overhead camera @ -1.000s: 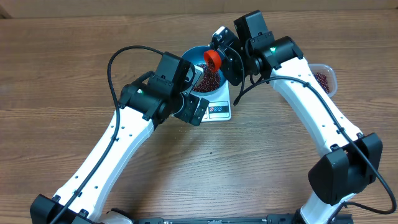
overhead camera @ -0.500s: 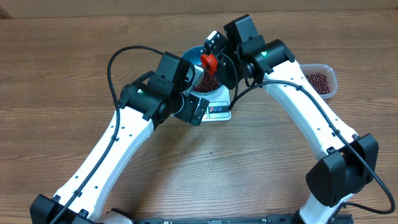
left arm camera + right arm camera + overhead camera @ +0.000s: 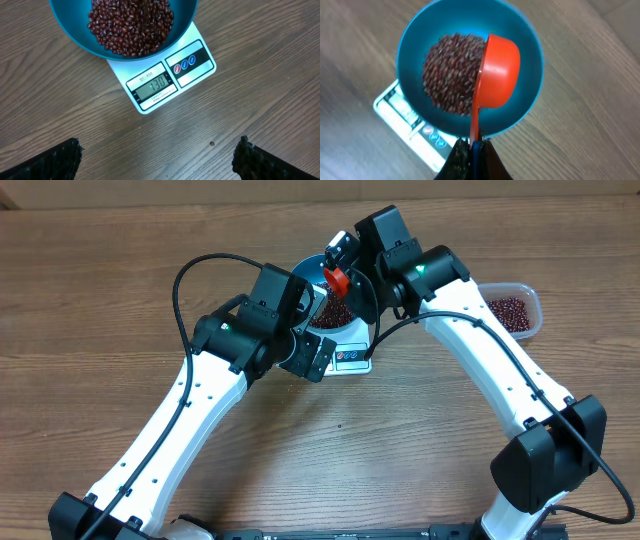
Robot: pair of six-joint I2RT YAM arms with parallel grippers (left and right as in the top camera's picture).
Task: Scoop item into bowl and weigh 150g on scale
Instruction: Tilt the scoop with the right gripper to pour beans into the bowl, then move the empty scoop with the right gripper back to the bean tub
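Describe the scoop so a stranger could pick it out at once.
On the wooden table a blue bowl of beans sits on a white scale. Right above that bowl hangs the scoop, its thin handle pinched in the right gripper. Its bright orange-red cup sets it apart from the blue bowl and dark beans beneath.

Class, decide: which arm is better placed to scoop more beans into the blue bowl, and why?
Right. The right tool is shut on the red scoop, tipped over the bowl, with the bean tub on its side. The left tool hangs open and empty.
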